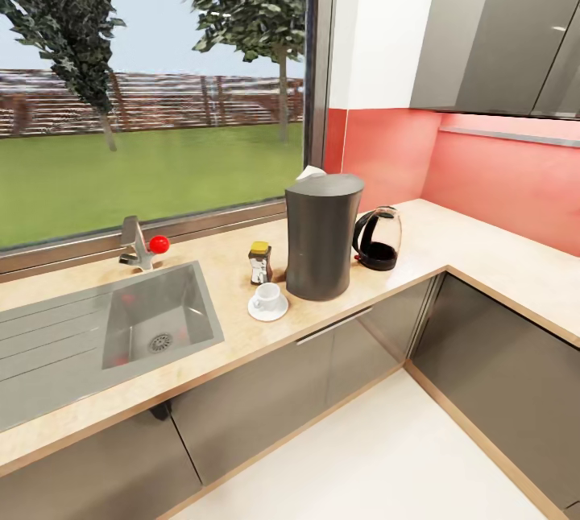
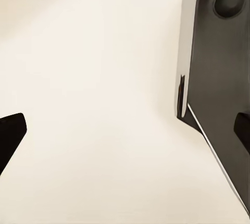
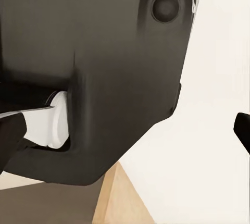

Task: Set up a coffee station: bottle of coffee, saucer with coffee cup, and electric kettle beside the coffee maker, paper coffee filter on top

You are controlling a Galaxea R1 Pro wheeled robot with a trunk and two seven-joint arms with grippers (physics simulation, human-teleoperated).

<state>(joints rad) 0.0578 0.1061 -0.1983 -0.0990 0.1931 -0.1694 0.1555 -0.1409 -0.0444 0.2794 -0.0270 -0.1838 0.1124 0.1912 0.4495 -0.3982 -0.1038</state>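
Observation:
The tall dark grey coffee maker (image 1: 322, 234) stands on the kitchen countertop (image 1: 483, 250), with the white paper coffee filter (image 1: 310, 173) on its flat top. Close on its left are the brown, yellow-capped bottle of coffee (image 1: 259, 262) and the white coffee cup (image 1: 267, 295), which sits on the saucer (image 1: 268, 314). The glass electric kettle (image 1: 379, 240) stands just to its right. The kitchen shelf is out of view. My left gripper (image 2: 127, 135) is open over pale floor. My right gripper (image 3: 130, 135) is open too, close to a dark part of my own body.
A steel sink (image 1: 157, 323) with a red-knobbed faucet (image 1: 143, 246) lies left of the coffee things, under a big window. Grey wall cabinets (image 1: 499, 29) hang at the upper right. The counter turns a corner to the right, with pale floor (image 1: 379, 456) in front.

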